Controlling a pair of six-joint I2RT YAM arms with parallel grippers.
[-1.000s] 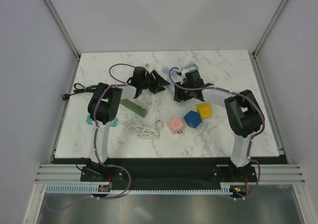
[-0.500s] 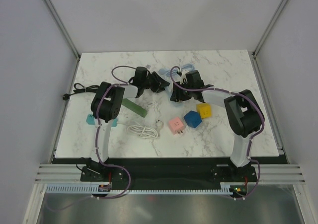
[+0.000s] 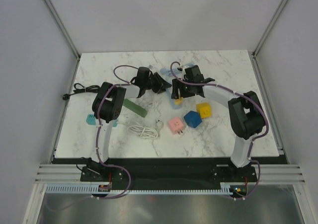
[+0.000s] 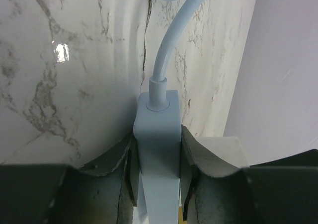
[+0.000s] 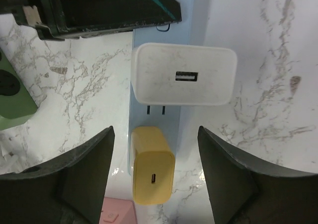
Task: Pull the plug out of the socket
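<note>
Jaws of the left gripper (image 4: 158, 154) clamp the blue socket strip (image 4: 158, 119) at the left wrist view's lower centre. The right gripper (image 5: 155, 134), jaws apart, hangs above the white plug (image 5: 184, 75), upper centre, against the socket strip.

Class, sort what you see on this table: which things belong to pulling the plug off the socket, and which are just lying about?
Belongs to the job: light blue socket strip, white charger, yellow charger, left claw, right claw.

Lying about: green strip, coiled white cable, pink charger, blue cube, yellow cube.
</note>
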